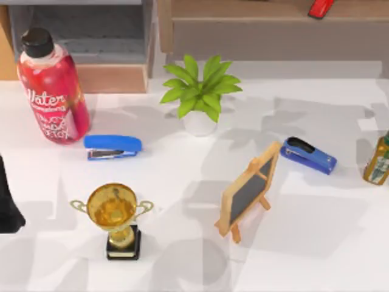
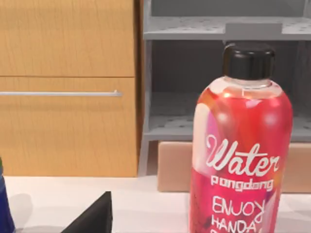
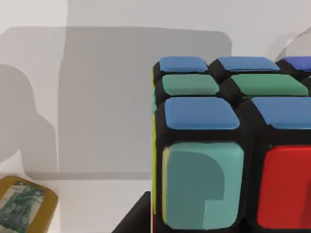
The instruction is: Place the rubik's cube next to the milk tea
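Right wrist view has the rubik's cube [image 3: 228, 145] up close over the white worktop [image 3: 107, 97], so I'd guess it's mid-carry. Honestly can't tell if the right claw has it. Next: spot the milk tea, possibly that bottle [image 1: 378, 161] far right.

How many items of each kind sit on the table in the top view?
Staplers: 2
Bottles: 2, red water bottle, amber bottle
Trophy: 1
Plant: 1
Chalkboard: 1
Total: 7
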